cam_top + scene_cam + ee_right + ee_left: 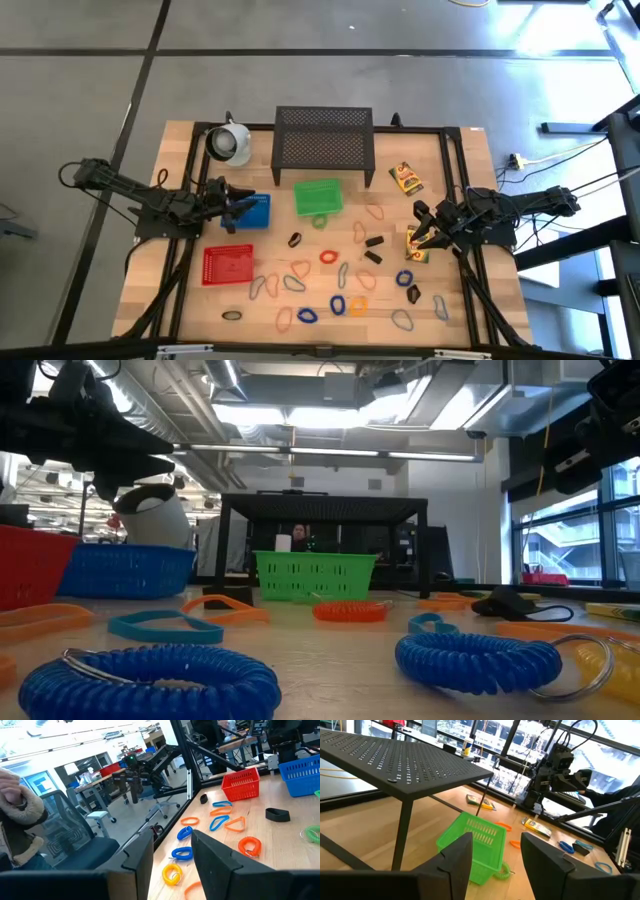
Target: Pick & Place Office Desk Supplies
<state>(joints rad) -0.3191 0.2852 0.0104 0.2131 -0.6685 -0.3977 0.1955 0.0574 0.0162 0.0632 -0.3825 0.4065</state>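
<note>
High view shows the desk [190,140] pretty cluttered: a black mesh stand [323,138] sits at the back edge in the middle, with a white cup-like thing [229,143] near the back left corner. A green basket [319,198] is just in front of the stand, a blue basket [254,211] is left of it, and a red basket [228,264] sits closer to the front left. The left gripper [236,203] hangs right over the blue basket, fingers [456,862] parted with nothing between them as far as its wrist cam shows. The right gripper [425,233] is by the right edge, just beside a yellow crayon box [417,245]; its fingers [214,860] are also apart and empty, so it's not holding the box. A second crayon box [405,178] lies further back on the right side. Loose rubber-band loops are scattered across the front half, like a red one [328,257], a blue one [404,279] and an orange one [284,320], plus small black clips [374,241] around the middle. From table height, two blue coiled bands [150,680] fill the foreground near the front edge.
</note>
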